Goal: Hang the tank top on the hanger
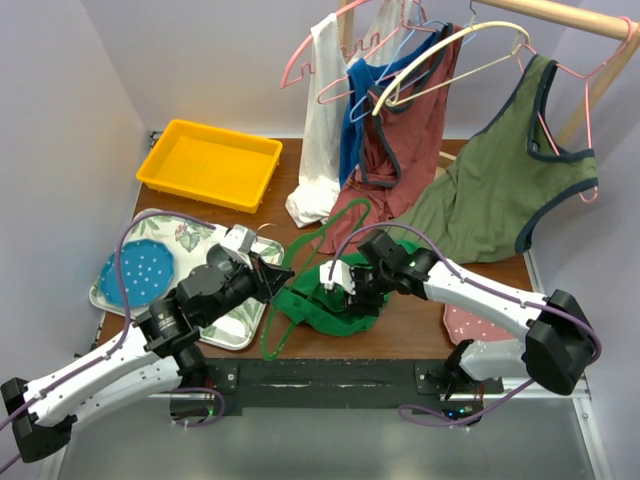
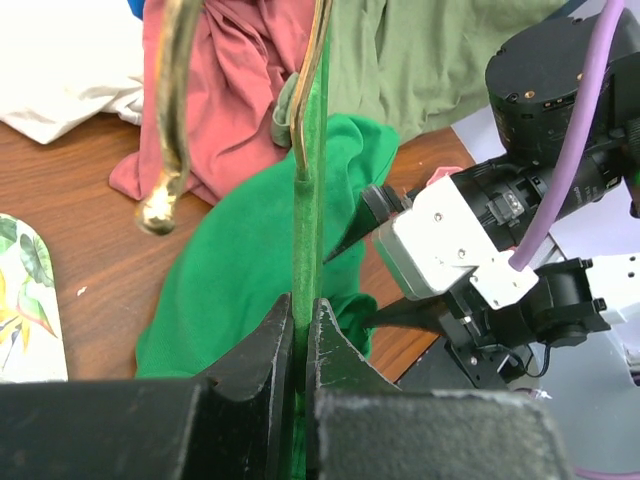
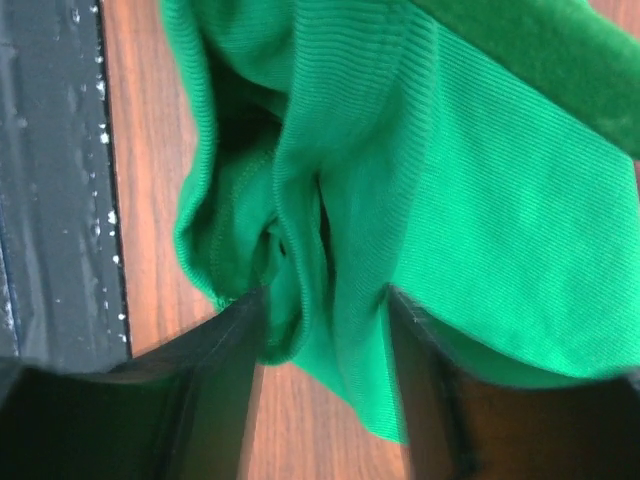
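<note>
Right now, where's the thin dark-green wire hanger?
Top view, table centre: the hanger sits clamped in the left gripper, across the bright-green fabric tank top.

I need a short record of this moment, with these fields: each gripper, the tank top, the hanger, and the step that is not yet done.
left gripper: shut on the hanger, on the neck of it
right gripper: open, a fold of the tank top between its fingers
tank top: bunched on the table
hanger: its bar crosses over the tank top
not yet done: tank top is not on the hanger
</note>
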You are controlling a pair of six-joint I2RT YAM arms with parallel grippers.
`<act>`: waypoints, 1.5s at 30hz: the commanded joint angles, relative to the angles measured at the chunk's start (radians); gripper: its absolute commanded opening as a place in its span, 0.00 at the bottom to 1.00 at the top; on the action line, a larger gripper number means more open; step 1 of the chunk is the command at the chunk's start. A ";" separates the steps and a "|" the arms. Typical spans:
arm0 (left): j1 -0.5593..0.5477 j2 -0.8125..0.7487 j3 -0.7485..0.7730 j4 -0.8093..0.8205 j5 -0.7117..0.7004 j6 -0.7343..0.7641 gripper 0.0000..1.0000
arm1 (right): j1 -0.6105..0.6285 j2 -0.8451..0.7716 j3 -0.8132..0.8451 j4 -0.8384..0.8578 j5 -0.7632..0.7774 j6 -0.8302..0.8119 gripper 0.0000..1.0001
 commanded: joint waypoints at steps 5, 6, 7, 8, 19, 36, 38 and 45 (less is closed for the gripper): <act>0.003 -0.044 -0.018 0.049 -0.053 0.005 0.00 | -0.048 -0.062 0.114 0.029 0.001 0.045 0.92; 0.003 -0.044 -0.021 0.050 -0.053 0.002 0.00 | -0.054 -0.066 0.120 0.023 -0.017 0.045 0.89; 0.003 -0.043 -0.023 0.053 -0.050 0.000 0.00 | -0.054 -0.068 0.120 0.015 -0.064 0.034 0.82; 0.001 -0.040 -0.023 0.055 -0.048 0.000 0.00 | -0.054 -0.071 0.119 -0.019 -0.097 0.017 0.76; 0.003 -0.020 -0.027 0.079 -0.028 -0.008 0.00 | -0.009 -0.069 0.027 -0.077 -0.152 -0.133 0.26; 0.003 -0.035 -0.039 0.090 -0.024 -0.011 0.00 | 0.003 -0.023 -0.039 0.033 0.006 -0.103 0.34; 0.003 -0.038 -0.042 0.090 -0.025 -0.012 0.00 | 0.008 -0.028 -0.044 0.030 -0.003 -0.103 0.34; 0.003 -0.035 -0.046 0.107 -0.021 -0.020 0.00 | 0.024 -0.028 -0.082 0.059 0.023 -0.096 0.37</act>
